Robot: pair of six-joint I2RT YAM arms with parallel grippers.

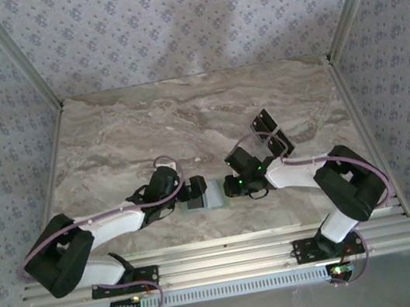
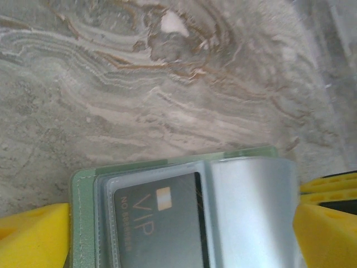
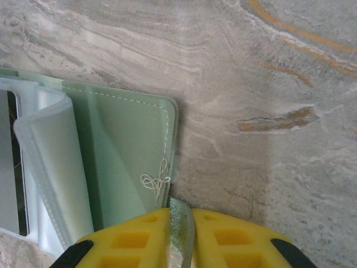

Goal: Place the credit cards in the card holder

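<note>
Currently mid-task: card holder point(image 1: 211, 197) lies open on the marble-look table point(image 1: 145, 124), centre, toward the near edge, betw both arms. One VIP card point(image 2: 159, 223) already sits in a clear sleeve point(image 2: 251, 206). Left gripper point(image 2: 181, 223) is spread wide, fingers either side of the holder, grasping nothing. Right gripper point(image 3: 181, 223) is pinched nearly closed on a thin greenish bit at the holder's cover edge, prob the tab, so it's gripping the holder. Rest of the credit cards point(image 1: 272, 130) lie fanned on the table just behind the right arm.

Next, I reckon: one arm pins the holder and the other fetches a flat card. That needs an edge pick, then a square feed into a sleeve mouth.

Can't tell: card count in the pile (arm overlaps it), whether the left fingers touch the holder, which sleeves are free. Holder's near part is cut off in the left wrist view.
</note>
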